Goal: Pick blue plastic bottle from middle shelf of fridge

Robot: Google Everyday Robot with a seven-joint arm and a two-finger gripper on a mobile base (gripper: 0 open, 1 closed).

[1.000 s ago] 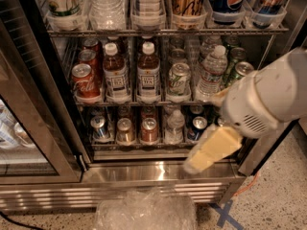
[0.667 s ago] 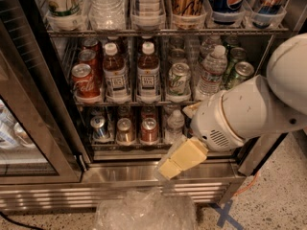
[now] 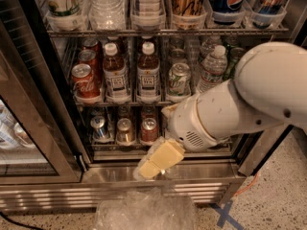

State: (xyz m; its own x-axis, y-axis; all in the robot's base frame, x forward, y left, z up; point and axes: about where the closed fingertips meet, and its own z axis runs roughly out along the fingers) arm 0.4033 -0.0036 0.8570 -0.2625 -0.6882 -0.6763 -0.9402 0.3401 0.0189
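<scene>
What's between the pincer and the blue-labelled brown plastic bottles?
Camera view: short metal cans on the lower rack; the yellow pincer hangs at the fridge's sill.

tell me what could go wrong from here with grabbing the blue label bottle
1. The claw hangs low by the bottom ledge of the fridge, below the middle shelf. Rising straight up, it might catch the shelf's front edge.
2. The blue plastic bottle has a twin beside it, flanked by a red can and a green can. The claw may take the wrong one or knock a neighbour.
3. The arm hides the shelf's right side.
</scene>
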